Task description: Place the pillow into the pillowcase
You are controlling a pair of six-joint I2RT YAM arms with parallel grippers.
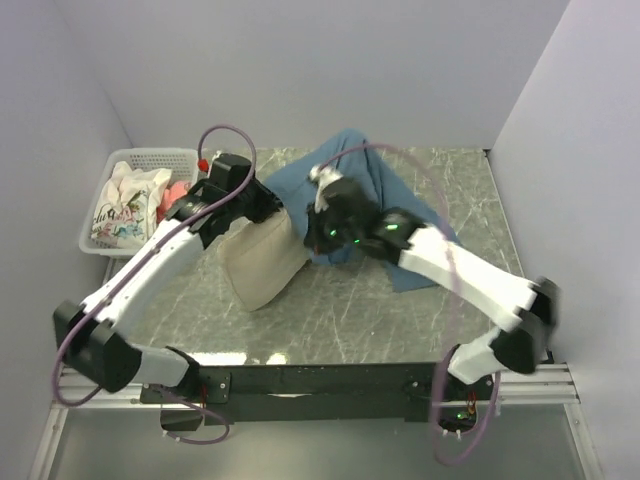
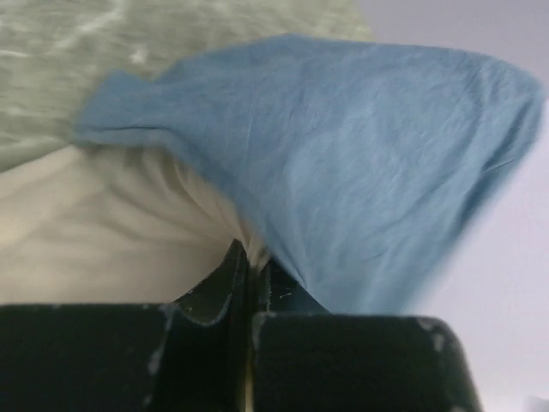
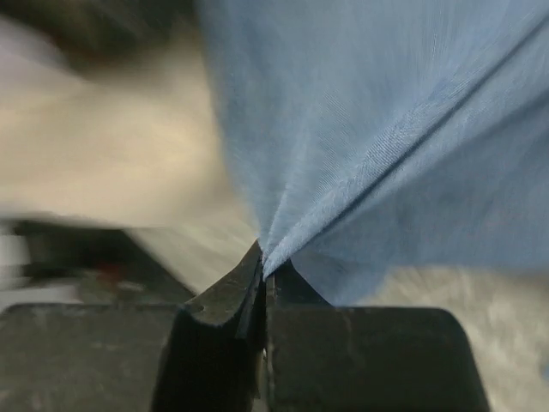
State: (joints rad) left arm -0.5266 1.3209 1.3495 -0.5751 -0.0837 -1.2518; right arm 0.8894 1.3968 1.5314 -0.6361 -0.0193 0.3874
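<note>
The cream pillow (image 1: 262, 265) hangs from my left gripper over the table's middle left, its far end under the dusty-blue pillowcase (image 1: 375, 185). My left gripper (image 1: 268, 207) is at that far end. In the left wrist view it (image 2: 250, 257) is shut where the pillowcase (image 2: 343, 172) edge meets the pillow (image 2: 103, 232); it seems to pinch the pillow's end. My right gripper (image 1: 322, 235) is beside it, over the pillow's right side. In the right wrist view it (image 3: 263, 262) is shut on a gathered fold of the pillowcase (image 3: 386, 129), with the pillow (image 3: 111, 163) blurred to its left.
A white basket (image 1: 150, 158) stands at the far left and holds a white printed cloth (image 1: 125, 210) and pink fabric (image 1: 178, 192). Walls close in the table on the left, back and right. The marbled table (image 1: 350, 310) shows in front of the pillow.
</note>
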